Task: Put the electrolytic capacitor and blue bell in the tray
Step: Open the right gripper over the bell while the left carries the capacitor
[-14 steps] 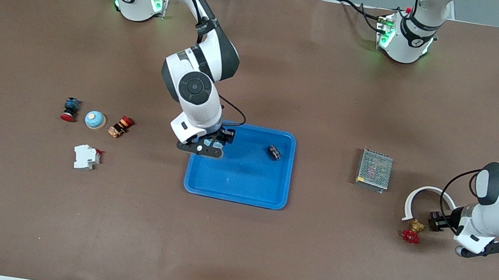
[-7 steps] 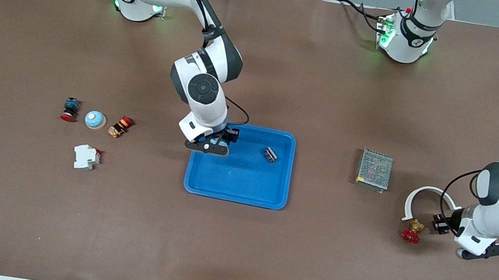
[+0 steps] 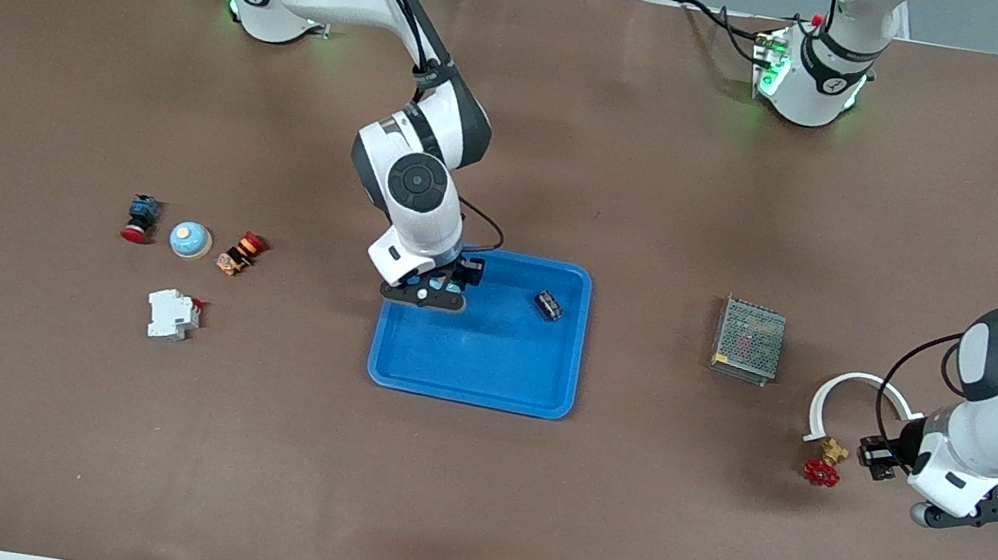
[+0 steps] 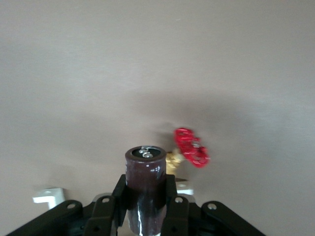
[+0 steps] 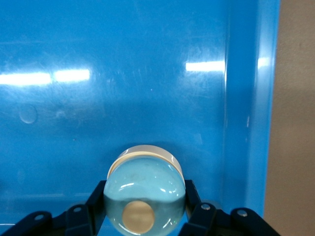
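My right gripper (image 3: 434, 290) is shut on a light blue bell (image 5: 145, 184) with a brass button and holds it low over the bright-blue tray (image 3: 486, 359), near the corner toward the right arm's base; the tray floor (image 5: 147, 73) fills the right wrist view. My left gripper (image 3: 878, 455) is shut on a dark brown electrolytic capacitor (image 4: 144, 172), held upright above the table beside a red-handled brass valve (image 3: 822, 470), which also shows in the left wrist view (image 4: 191, 147). A small dark part (image 3: 548, 304) lies in the tray.
A second blue bell (image 3: 189, 239) sits toward the right arm's end, between a red-capped button (image 3: 139, 218) and an orange-red part (image 3: 242, 253); a white breaker (image 3: 172, 314) lies nearer the camera. A metal mesh box (image 3: 749, 339) and a white arc (image 3: 856, 386) lie near the left gripper.
My right gripper has carried the bell a little farther in over the tray. My left arm has risen and shifted slightly, having just closed on the capacitor by the valve.
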{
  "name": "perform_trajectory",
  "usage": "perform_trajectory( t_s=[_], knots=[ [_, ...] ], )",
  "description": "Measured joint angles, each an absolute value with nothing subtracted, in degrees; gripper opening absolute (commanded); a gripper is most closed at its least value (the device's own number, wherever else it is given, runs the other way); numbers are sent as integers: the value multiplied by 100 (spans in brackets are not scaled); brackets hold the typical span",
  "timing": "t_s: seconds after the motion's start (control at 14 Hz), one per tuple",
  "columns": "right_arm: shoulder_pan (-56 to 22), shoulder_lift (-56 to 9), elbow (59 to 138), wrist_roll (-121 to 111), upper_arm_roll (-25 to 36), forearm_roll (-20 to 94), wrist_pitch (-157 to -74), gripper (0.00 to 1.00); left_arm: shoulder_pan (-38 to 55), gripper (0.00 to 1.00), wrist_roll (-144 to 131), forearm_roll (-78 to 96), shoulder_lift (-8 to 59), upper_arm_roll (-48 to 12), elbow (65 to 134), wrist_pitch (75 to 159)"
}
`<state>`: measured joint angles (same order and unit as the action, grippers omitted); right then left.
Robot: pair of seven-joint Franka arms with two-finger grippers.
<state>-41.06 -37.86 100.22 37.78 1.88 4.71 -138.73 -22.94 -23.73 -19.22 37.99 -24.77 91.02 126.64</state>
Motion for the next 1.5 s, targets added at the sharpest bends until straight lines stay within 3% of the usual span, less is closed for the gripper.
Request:
perform_trajectory(
  t_s=[0.21, 0.29, 0.36, 0.43, 0.5, 1.0, 1.5],
  knots=[
    [-4134, -3825, 10023, 3778, 188, 470, -13906, 45, -2273, 0, -2930, -1922, 3799, -2845, 9085, 12664],
    [-4146, -3829, 10023, 3778, 188, 470, -13906, 51, -2253, 0, -3144, -1922, 3799, -2996, 9084, 12664],
    [-4154, -3830, 10023, 3778, 188, 470, -13906, 69, -2194, 0, -3380, -1922, 3798, -3124, 9082, 12664],
    [-4158, -3830, 10023, 3779, 188, 470, -13906, 95, -2067, 0, -3649, -1922, 3799, -3200, 9073, 12664],
    [-4158, -3830, 10023, 3779, 191, 470, -13906, 100, -1877, 0, -3929, -1922, 3798, -3225, 9052, 12664],
    [-4164, -3760, 9956, 3767, 203, 457, -13724, 100, -345, 0, -6056, -1922, 3975, -3231, 8946, 12655],
    [-3764, -2525, 9732, 2357, 349, 432, -11694, 100, 805, 0, -8035, -1922, 4537, -3174, 8375, 12884]
  ],
)
